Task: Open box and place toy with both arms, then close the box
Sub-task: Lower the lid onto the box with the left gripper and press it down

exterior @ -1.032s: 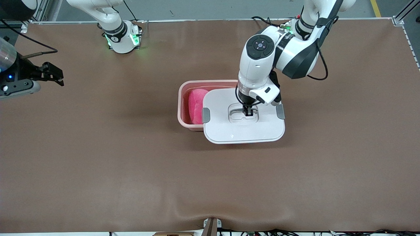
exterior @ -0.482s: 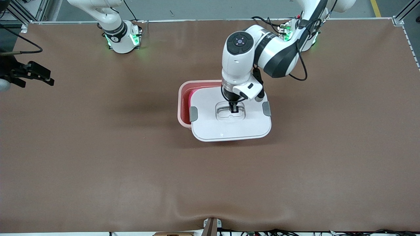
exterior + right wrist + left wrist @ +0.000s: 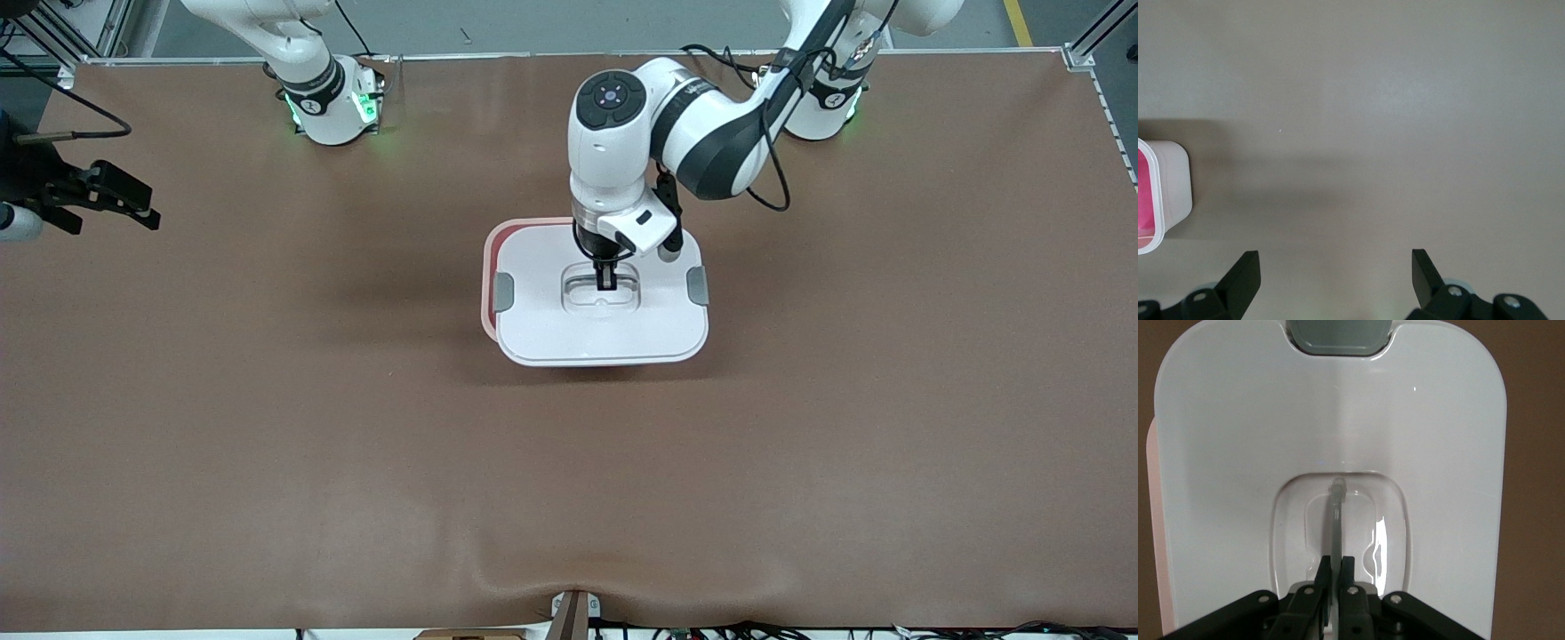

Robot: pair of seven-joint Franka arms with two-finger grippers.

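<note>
The white lid (image 3: 602,331) hangs over the pink box (image 3: 487,286) and covers nearly all of it; only a strip of the box's rim shows at the right arm's end. My left gripper (image 3: 606,283) is shut on the lid's thin centre handle (image 3: 1336,513), its fingers (image 3: 1335,561) pinching it in the recess. The toy is hidden under the lid in the front view. In the right wrist view a corner of the box (image 3: 1175,190) shows bright pink inside. My right gripper (image 3: 147,212) stands open and holds nothing over bare table at the right arm's end (image 3: 1335,260).
Grey clips (image 3: 504,292) (image 3: 697,285) sit on the lid's two short sides. Brown mat (image 3: 569,480) covers the whole table. The arm bases (image 3: 333,102) (image 3: 822,102) stand along the edge farthest from the front camera.
The left arm has carried the lid toward the right arm's end, from half off the box to over it, hiding the toy. The right gripper shifted slightly.
</note>
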